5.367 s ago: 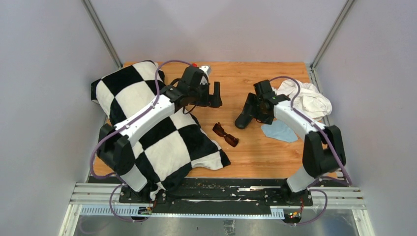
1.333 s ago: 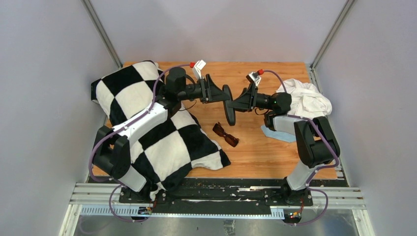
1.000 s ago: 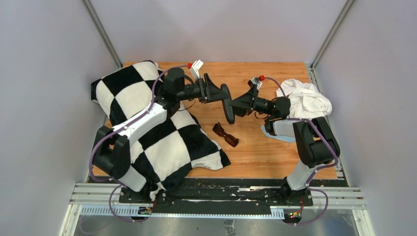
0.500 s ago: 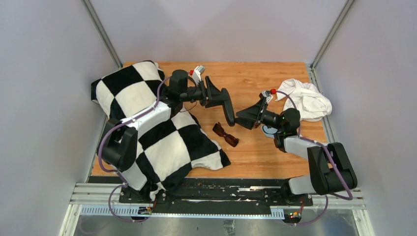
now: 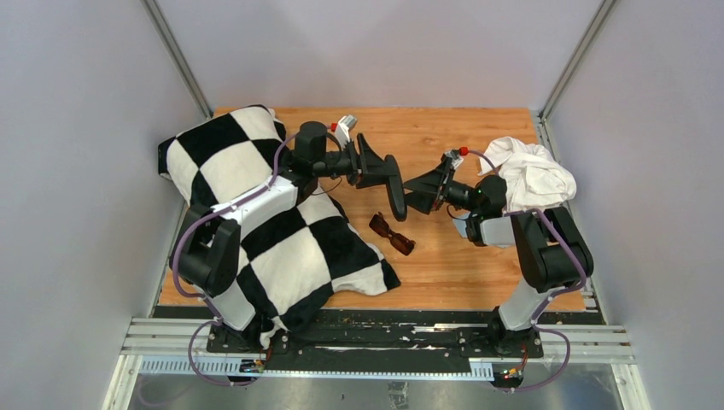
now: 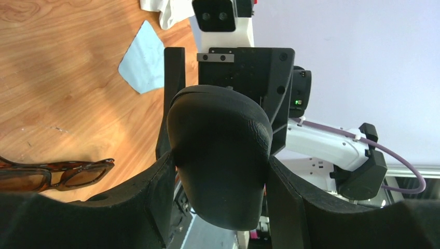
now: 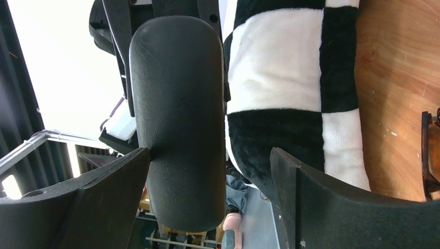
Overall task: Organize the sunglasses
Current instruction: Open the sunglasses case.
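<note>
The sunglasses [image 5: 392, 234], reddish-brown with brown lenses, lie folded on the wooden table [image 5: 444, 273] in front of both grippers; the left wrist view shows them at lower left [image 6: 52, 175]. My left gripper [image 5: 386, 175] is shut on the black oval case [image 5: 399, 201] and holds it on edge above the table; the case fills the gap between its fingers [image 6: 218, 150]. My right gripper [image 5: 415, 190] is open with the case [image 7: 176, 114] between its jaws. The case lies against one finger, with a clear gap to the other.
A black-and-white checkered pillow [image 5: 273, 231] covers the left side under my left arm. A white cloth [image 5: 536, 173] is bunched at the right edge. A small light blue cloth [image 6: 141, 65] lies on the wood beneath my right arm.
Both grippers held the case a second ago. The right one let go and dropped back toward the table, and has now come back up around the case with open jaws.
</note>
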You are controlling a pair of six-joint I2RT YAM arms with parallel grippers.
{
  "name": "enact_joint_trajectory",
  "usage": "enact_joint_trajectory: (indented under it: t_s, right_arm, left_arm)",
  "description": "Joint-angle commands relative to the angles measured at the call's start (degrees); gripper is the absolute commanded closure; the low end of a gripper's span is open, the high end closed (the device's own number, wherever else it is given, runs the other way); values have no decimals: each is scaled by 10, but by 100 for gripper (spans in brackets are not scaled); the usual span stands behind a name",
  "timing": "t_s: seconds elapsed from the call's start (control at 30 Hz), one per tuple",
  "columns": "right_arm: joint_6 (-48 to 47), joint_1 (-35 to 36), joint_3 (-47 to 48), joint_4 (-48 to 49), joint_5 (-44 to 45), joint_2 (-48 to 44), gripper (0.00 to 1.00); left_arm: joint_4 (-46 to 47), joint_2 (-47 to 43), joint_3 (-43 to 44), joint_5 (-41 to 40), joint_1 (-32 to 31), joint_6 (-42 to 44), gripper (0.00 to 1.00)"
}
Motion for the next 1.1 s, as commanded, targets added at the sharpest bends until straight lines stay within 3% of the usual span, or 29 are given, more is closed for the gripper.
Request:
enact_joint_trajectory:
  t_s: [0.0, 0.73, 0.93, 1.07]
  right_arm:
    - [38, 21, 29, 109, 5, 17, 9]
    - [34, 52, 40, 100, 17, 50, 27]
    - [50, 52, 34, 109, 35, 61, 46]
    - [57, 51, 40, 109, 33, 54, 44]
  left_arm:
    - [15, 3, -3, 17, 3, -6, 100]
    - [15, 17, 2, 5, 3, -7, 100]
    - [15, 16, 0, 6, 3, -5, 100]
    - [15, 14, -2, 10, 5, 2, 100]
